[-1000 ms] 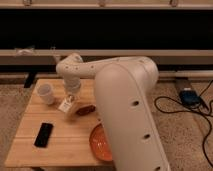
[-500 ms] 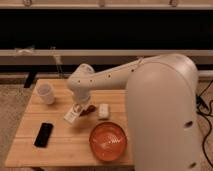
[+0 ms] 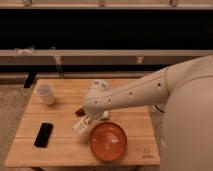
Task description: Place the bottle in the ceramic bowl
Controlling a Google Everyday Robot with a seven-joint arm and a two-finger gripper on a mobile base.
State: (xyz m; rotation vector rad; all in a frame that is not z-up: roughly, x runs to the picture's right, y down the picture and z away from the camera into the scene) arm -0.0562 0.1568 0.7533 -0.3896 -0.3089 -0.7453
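The wide orange ceramic bowl (image 3: 108,141) sits on the wooden table (image 3: 60,107) near its front edge, right of the middle. The small white bottle (image 3: 81,125) with orange-brown label marks hangs tilted just left of the bowl's rim, low over the table. My gripper (image 3: 86,119) reaches down from the white arm (image 3: 135,92) and is shut on the bottle's upper end. The bowl's inside holds nothing.
A white cup (image 3: 45,93) stands at the table's back left. A black phone (image 3: 43,134) lies at the front left. A small white rounded block (image 3: 103,115) and a reddish-brown item (image 3: 79,112) lie by the gripper. The arm's bulk covers the right side.
The arm has swung back to the right, uncovering the table and bowl. The gripper with the bottle has moved forward and right, closer to the bowl's left rim.
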